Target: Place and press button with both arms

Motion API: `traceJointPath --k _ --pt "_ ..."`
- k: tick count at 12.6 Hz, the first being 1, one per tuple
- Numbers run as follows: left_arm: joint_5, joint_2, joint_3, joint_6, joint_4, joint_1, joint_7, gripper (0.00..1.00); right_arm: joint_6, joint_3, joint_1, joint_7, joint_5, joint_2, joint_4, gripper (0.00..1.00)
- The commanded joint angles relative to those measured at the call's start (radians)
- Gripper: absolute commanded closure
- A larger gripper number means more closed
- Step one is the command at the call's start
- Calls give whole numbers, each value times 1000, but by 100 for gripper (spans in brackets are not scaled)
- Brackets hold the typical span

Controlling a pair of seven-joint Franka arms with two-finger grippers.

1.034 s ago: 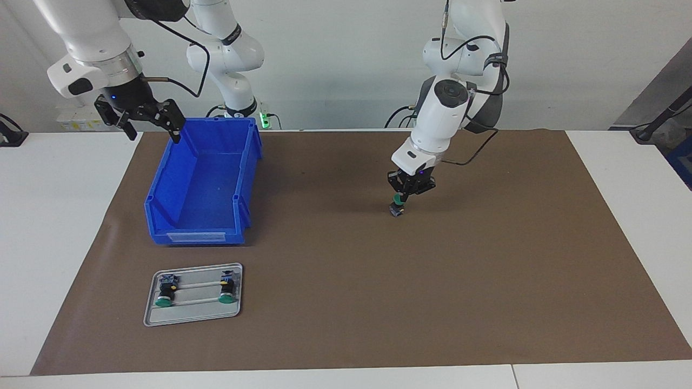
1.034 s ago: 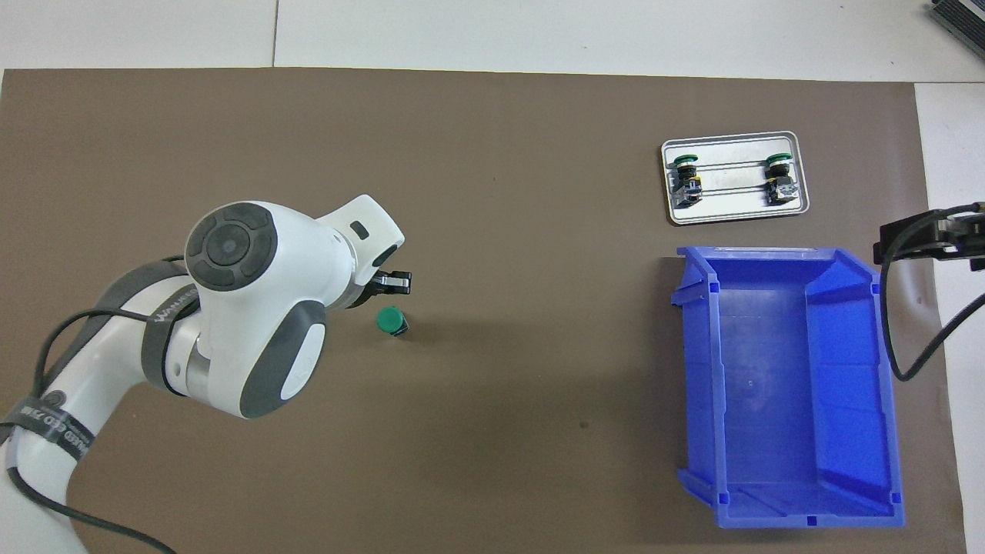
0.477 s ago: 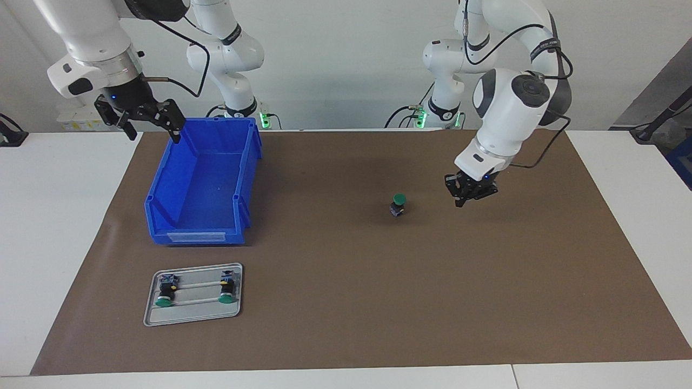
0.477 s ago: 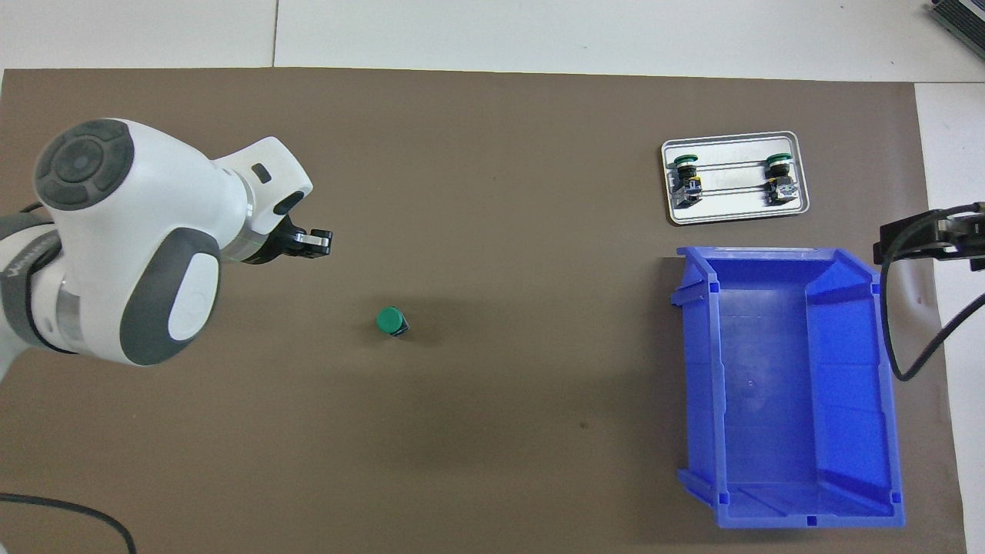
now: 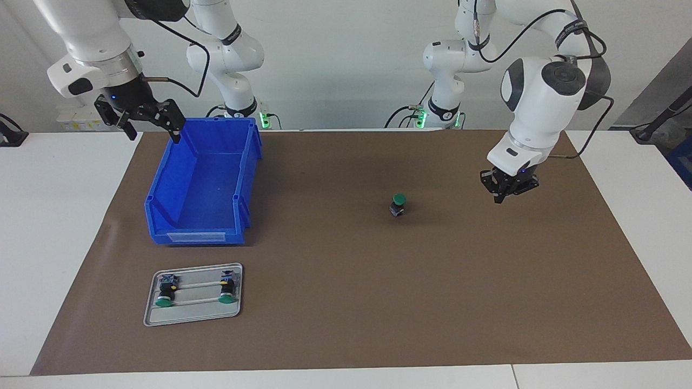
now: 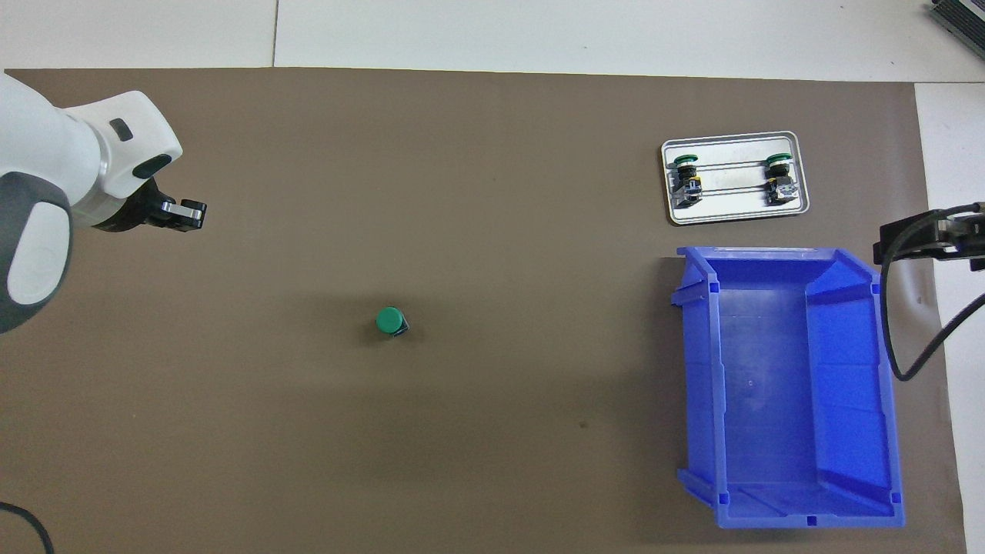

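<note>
One green-capped button [image 5: 398,204] stands upright on the brown mat near the table's middle, cap up; it also shows in the overhead view [image 6: 390,321]. My left gripper [image 5: 504,195] hangs shut and empty above the mat, well away from the button toward the left arm's end of the table; it also shows in the overhead view [image 6: 186,215]. My right gripper [image 5: 153,135] waits open and empty in the air beside the blue bin's corner, and only partly shows in the overhead view [image 6: 923,237].
A blue bin [image 5: 195,236] [image 6: 696,369] stands empty toward the right arm's end. A grey metal tray [image 5: 194,314] [image 6: 731,212], farther from the robots than the bin, holds two more green-capped buttons lying on their sides.
My left gripper has lifted off the standing button and swung away toward the left arm's end of the table. The button stays upright in place. The right arm has not moved.
</note>
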Motion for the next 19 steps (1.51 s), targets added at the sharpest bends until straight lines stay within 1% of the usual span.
traceJointPath --k 1,3,4,6,7,8,9,10,11,12,14,15,17,19 --pt "-74 -25 -4 -111 76 17 10 95 1 -1 0 -25 18 -19 -22 0" --pt "-128 -40 -4 -154 91 48 10 95 1 2 25 -24 18 -19 -22 0" --pt "-128 -51 -4 -171 91 52 10 95 3 2 25 -24 20 -23 -34 0" --pt "-128 -75 9 -196 91 53 10 95 43 7 34 -4 21 -26 -45 0" --pt "-128 -84 18 -217 91 53 12 95 52 7 69 52 27 -28 -49 0" --pt "-127 -98 32 -238 91 53 12 94 57 7 104 158 34 -22 -51 0" --pt "-125 -123 39 -243 88 53 16 84 70 7 149 273 37 -13 -61 0" --pt "-125 -133 55 -243 81 53 45 79 128 7 186 359 69 -5 -89 0" --pt "-125 -135 61 -248 79 54 77 76 188 7 224 422 95 -5 -129 0" --pt "-125 -137 72 -246 76 66 94 65 222 7 262 494 98 15 -135 0" --pt "-125 -137 73 -223 73 76 91 18 323 7 377 715 103 113 -115 0" --pt "-125 -134 75 -202 75 79 91 0 380 7 440 825 100 166 -108 0" --pt "-120 -134 78 -188 73 95 94 0 471 8 529 1016 97 283 -49 0" --pt "-120 -135 78 -185 65 105 97 0 518 8 591 1145 93 374 -9 0"
